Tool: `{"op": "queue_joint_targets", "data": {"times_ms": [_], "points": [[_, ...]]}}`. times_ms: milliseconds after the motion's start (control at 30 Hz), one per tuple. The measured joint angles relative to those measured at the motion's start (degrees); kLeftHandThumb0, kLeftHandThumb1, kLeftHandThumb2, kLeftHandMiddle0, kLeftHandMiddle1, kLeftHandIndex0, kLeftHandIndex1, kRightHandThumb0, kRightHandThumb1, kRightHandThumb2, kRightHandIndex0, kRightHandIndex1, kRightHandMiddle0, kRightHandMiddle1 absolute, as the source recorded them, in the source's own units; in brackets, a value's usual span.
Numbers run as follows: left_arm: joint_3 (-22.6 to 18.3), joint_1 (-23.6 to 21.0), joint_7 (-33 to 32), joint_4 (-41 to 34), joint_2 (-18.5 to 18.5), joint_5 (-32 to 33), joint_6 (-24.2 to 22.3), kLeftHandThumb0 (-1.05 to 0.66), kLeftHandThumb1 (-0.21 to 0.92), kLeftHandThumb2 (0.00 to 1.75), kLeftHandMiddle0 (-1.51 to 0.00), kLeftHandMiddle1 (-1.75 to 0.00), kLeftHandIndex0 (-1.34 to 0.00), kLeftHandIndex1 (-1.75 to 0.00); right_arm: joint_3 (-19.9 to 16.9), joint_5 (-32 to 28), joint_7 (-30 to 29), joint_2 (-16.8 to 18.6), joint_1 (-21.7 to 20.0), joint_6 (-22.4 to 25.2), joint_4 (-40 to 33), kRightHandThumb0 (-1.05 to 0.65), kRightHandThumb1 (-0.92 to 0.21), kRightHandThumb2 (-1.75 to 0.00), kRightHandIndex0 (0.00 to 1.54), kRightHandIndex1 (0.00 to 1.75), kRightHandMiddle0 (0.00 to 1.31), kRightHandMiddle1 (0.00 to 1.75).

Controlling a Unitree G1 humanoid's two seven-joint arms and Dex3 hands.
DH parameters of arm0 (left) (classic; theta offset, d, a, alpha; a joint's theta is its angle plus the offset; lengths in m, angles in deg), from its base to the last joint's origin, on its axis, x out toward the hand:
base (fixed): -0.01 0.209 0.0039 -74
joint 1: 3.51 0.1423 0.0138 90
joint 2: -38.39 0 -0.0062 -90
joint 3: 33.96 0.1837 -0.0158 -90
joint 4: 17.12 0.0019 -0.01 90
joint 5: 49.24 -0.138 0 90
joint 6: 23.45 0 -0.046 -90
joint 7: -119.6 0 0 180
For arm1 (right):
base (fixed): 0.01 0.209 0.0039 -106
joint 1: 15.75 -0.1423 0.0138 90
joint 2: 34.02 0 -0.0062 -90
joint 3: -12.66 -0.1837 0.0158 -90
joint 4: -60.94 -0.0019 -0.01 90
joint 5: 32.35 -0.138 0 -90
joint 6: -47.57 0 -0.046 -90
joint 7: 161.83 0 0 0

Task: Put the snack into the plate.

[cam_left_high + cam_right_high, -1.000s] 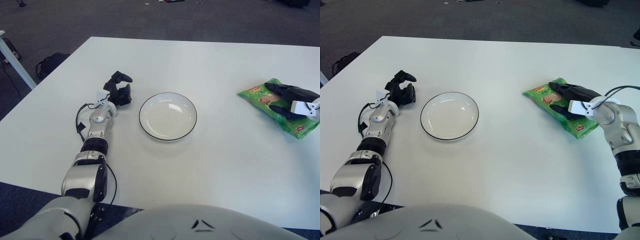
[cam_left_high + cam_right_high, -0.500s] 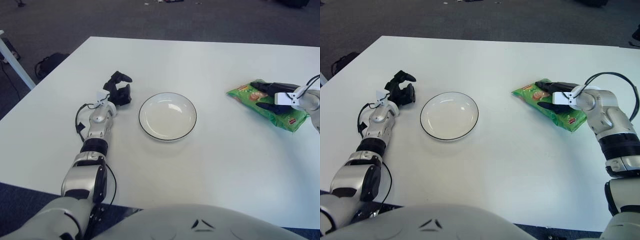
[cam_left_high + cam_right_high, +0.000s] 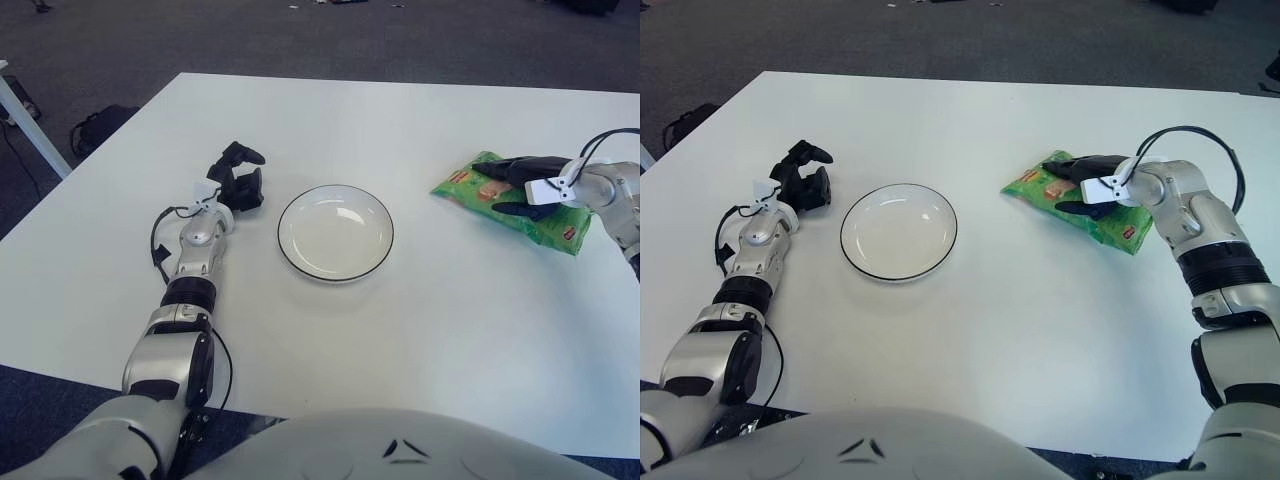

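Note:
A green snack bag (image 3: 1040,190) is held a little to the right of the plate, with my right hand (image 3: 1085,185) shut on its middle from the right side. Black fingers wrap over and under the bag (image 3: 470,187). The white plate (image 3: 860,262) with a dark rim sits on the white table, left of centre, with nothing in it. My left hand (image 3: 803,180) shows to the left of the plate (image 3: 300,262), fingers curled and holding nothing.
The white table (image 3: 970,330) stretches around the plate. Beyond its far edge lies dark carpet (image 3: 940,40). A dark bag (image 3: 95,128) sits on the floor off the table's left side, near a white table leg (image 3: 30,125).
My right hand has carried the snack bag leftward, from the table's right edge toward the plate. The left arm and the plate have stayed put.

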Motion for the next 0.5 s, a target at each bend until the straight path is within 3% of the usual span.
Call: {"op": "queue_joint_targets", "data": {"times_ms": [233, 500], "points": [[0.0, 0.5, -0.2, -1.4, -0.1, 0.0, -0.9, -0.41, 0.54, 1.03, -1.14, -1.75, -0.44, -1.75, 0.1, -0.4, -2.8, 1.9, -1.1, -5.8, 2.3, -1.04, -0.92, -0.83, 0.0, 0.0, 0.0, 0.24], [0.2, 1.1, -0.4, -2.3, -0.2, -0.1, -1.3, -0.41, 0.54, 1.03, -1.13, -1.75, -0.44, -1.75, 0.0, -0.6, -6.2, 3.5, -1.2, -9.8, 4.3, -1.05, -0.92, -0.82, 0.0, 0.0, 0.0, 0.29]]}}
